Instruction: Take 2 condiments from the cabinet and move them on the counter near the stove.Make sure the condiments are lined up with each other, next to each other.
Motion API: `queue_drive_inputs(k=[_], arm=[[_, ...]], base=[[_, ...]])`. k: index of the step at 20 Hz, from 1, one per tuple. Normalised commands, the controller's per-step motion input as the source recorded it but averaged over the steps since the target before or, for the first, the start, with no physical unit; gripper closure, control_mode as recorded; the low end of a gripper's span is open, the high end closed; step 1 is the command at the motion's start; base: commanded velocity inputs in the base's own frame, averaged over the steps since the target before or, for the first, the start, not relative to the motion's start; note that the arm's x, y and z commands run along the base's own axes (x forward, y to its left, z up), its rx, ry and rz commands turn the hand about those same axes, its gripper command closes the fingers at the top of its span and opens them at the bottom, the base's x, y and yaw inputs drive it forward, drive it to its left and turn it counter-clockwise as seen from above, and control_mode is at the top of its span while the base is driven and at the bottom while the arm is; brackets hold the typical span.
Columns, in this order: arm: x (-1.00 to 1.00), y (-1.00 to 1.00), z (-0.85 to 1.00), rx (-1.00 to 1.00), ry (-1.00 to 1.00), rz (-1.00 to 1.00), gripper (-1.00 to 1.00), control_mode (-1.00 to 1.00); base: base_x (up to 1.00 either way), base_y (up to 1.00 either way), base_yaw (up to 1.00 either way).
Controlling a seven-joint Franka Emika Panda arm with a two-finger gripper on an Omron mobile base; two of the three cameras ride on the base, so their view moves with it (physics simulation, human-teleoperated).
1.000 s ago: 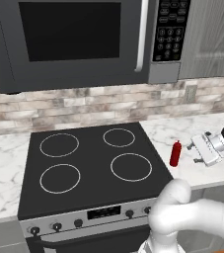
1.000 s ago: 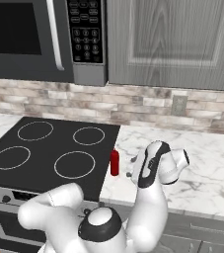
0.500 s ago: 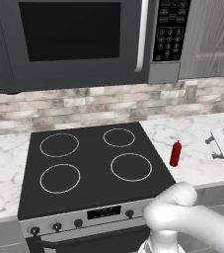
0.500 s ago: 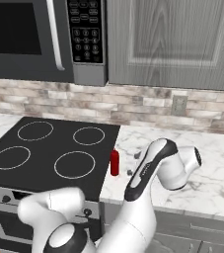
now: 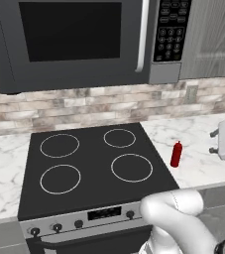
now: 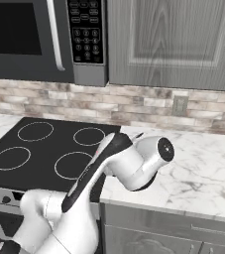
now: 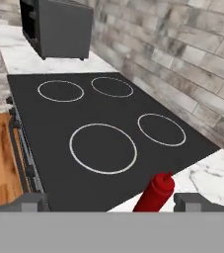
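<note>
White arm folded low, gripper (image 7: pixel 108 202) (jaws wide) facing condiment (image 7: pixel 155 192)

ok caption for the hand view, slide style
Open gripper facing a red condiment bottle standing on the counter beside the stove.

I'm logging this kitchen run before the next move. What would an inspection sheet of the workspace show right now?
Surface: white marble counter on both sides of the stove.
Job's things: one red bottle stands upright on the counter, just right of the stove; wall cabinet door closed.
Clutter: dark boxy appliance on the counter beyond the stove's far side.
Pincer: the pincer is open and holds nothing; the bottle shows between its tips in the hand view.
Cables: nothing seen.
Surroundings: microwave above the stove, brick backsplash, wall outlet.
</note>
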Motion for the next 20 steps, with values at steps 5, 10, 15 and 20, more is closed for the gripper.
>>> queue_drive_inputs(k=[5, 10, 15, 20], arm=[[-0.29, 0.76, 0.49, -0.17, 0.11, -0.4, -1.0, -1.0], [-0.13, 0.66, 0.3, -0.12, 0.14, -0.36, -1.0, -1.0], [0.0, 0.45, 0.18, -0.01, 0.17, -0.3, -1.0, -1.0], [-0.03, 0.17, 0.2, 0.0, 0.02, -0.29, -1.0, -1.0]], base=[[0.0, 0.0, 0.0], [0.0, 0.0, 0.0], [0.0, 0.0, 0.0], [0.0, 0.0, 0.0]])
